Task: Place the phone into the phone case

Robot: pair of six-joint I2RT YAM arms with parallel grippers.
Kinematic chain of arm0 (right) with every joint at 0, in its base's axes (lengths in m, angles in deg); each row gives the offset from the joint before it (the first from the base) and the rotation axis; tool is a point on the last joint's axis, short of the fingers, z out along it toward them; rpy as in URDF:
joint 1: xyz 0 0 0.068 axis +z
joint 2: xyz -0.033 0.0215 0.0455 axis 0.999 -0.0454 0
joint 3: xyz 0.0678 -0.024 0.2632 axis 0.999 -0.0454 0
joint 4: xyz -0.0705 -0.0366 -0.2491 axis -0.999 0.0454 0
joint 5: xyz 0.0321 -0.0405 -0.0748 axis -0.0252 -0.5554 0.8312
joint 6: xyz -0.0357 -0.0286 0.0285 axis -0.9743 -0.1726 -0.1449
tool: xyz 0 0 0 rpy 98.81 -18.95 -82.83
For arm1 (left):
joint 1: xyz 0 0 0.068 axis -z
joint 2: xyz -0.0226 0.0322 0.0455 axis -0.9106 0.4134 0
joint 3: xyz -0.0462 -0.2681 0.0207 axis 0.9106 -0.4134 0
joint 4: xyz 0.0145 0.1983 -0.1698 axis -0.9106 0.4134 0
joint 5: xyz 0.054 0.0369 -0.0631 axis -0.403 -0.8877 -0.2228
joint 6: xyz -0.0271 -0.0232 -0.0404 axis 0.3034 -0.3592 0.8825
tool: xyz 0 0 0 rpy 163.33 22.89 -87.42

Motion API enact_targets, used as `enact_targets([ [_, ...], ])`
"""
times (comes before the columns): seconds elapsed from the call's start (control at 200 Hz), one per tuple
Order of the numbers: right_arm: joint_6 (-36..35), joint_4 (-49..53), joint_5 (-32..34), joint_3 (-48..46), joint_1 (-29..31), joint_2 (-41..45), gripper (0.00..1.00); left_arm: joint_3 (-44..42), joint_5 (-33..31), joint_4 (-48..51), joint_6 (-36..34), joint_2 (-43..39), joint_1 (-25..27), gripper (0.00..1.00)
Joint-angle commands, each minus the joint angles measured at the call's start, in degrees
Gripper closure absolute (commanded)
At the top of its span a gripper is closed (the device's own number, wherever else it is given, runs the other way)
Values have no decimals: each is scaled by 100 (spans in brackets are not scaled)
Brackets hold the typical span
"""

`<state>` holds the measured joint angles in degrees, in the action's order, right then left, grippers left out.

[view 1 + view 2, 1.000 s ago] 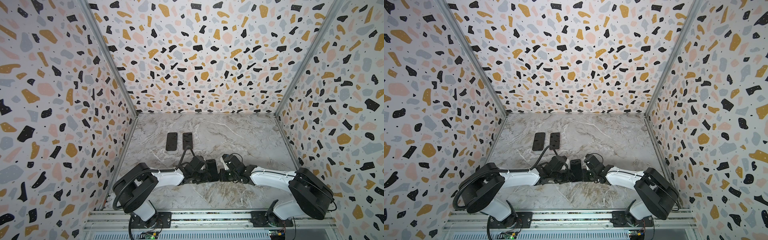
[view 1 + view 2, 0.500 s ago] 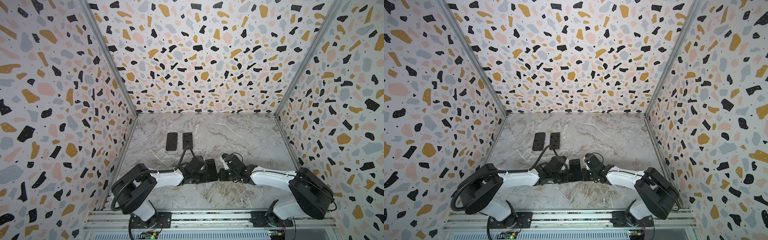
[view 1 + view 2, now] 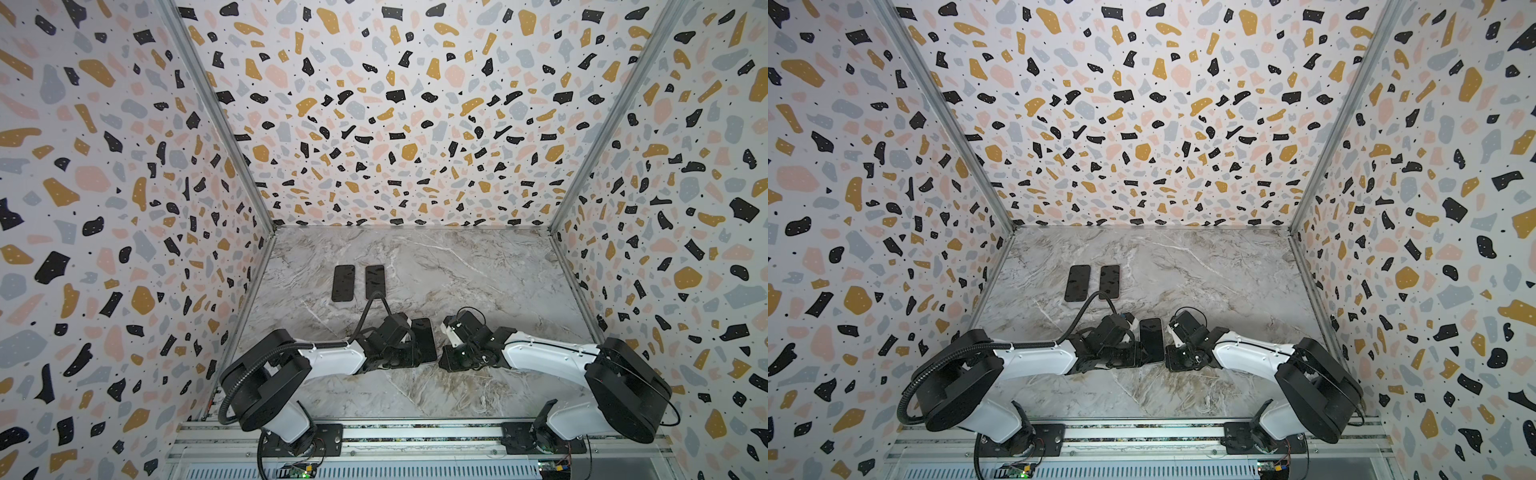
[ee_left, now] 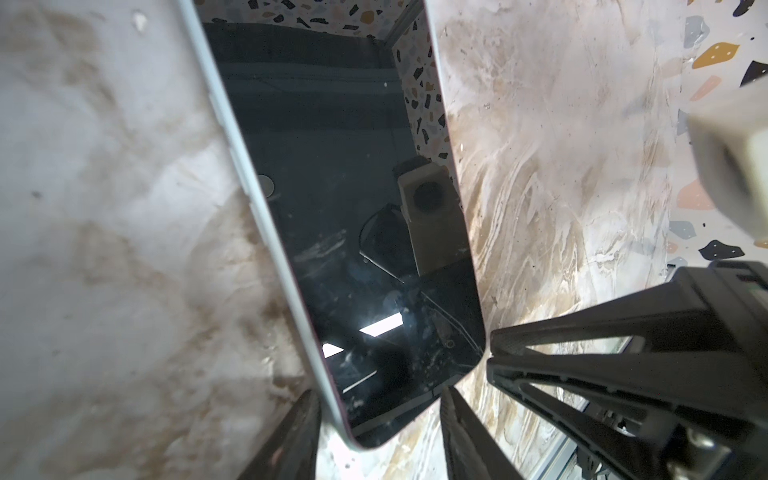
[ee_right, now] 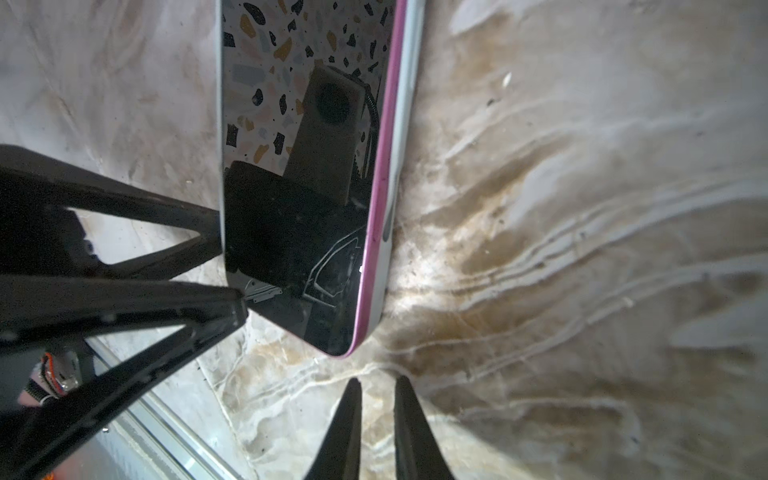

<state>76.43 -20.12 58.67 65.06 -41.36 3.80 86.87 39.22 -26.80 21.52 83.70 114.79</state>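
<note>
**Cased phone at front-centre of desk, left claw on it, right claw off**

Phone [image 3: 424,338] [image 3: 1151,340] lies flat, screen up, on the marble desk [image 3: 457,270]. It is near the front edge, between the two arms. Dark glass with a pink rim, sitting inside a pale phone case [image 5: 409,104]. The case wall shows along the long edge in both wrist views [image 4: 232,137].

Left claw [image 4: 380,411] is about half-spread and clamped across the near corner of the phone case. One finger sits on the long side and the other on the short end. In the right wrist view those same fingers [image 5: 166,216] come in from the side, tips touching the case edge and corner.

Right claw [image 5: 376,399] is released. Its two tips are only a narrow gap apart with nothing between them, over bare desk just off the phone's near end. In the left wrist view its fingers [image 4: 582,332] point at the phone's corner, tips just beside it.

In both top views the two claws face each other across the phone, left arm from the left and right arm from the right.

Two dark flat slabs [image 3: 343,283] [image 3: 375,281] lie side by side further back and to the left, well apart from the claws. They are too small to tell whether they are phones or cases. The left arm's black cable [image 3: 376,297] arcs across the near end of the right-hand slab
</note>
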Motion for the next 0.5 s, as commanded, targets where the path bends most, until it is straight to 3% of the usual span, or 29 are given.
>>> enact_targets([
  [0.0,-51,124,-46,349,-34,117,80,-279,-287,919,-81,9,-89,49],
  [0.175,12,20,-85,409,-34,8,78,-400,-167,657,54,-249,-252,48],
  [0.496,-55,67,34,441,-150,-226,78,-648,299,-168,460,48,-141,58],
])
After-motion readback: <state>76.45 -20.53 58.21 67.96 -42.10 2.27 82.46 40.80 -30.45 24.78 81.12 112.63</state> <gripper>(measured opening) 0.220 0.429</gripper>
